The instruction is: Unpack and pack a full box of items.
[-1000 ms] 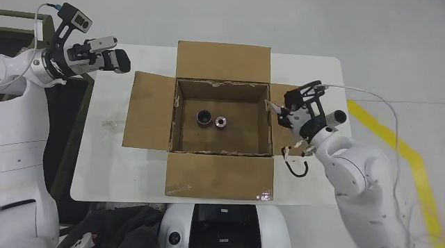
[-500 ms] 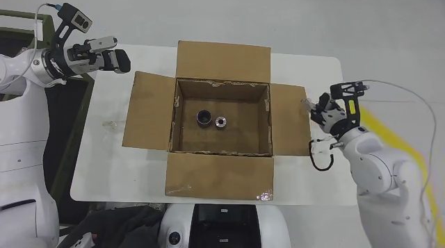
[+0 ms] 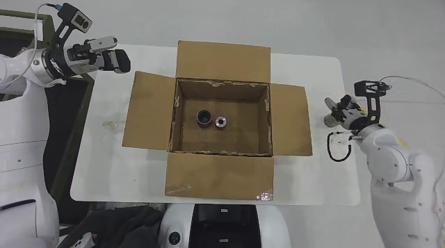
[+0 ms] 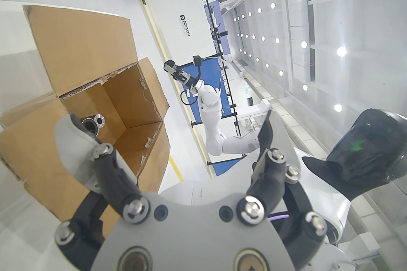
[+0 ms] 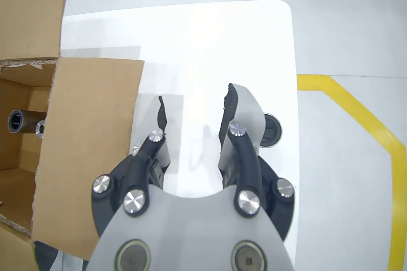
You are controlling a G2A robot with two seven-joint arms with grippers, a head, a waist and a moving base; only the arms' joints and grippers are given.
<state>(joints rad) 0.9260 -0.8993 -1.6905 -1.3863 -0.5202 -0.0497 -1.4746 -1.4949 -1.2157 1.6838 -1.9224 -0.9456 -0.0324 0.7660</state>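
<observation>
Cardboard box (image 3: 288,119), flaps splayed mid-frame for access, holds a dark tube (image 3: 204,117); left gripper (image 3: 122,61) and right gripper (image 3: 334,118) both spread, empty.

Cardboard box (image 3: 221,178), flaps spread, centre of white worktop (image 3: 104,158). Contents: dark cylinder (image 3: 204,117) and small silver fitting (image 3: 221,121), side by side. Left hand (image 3: 124,61) over the worktop's far left corner; right hand (image 3: 331,118) near its right edge.

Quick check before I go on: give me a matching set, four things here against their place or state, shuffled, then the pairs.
1 left gripper
2 right gripper
3 dark cylinder
4 box

A on the box floor beside a silver part
B open, over the table near the yellow floor line
C open, over the table's far corner
D mid-table, four flaps spread

Pairs: 1-C, 2-B, 3-A, 4-D
</observation>
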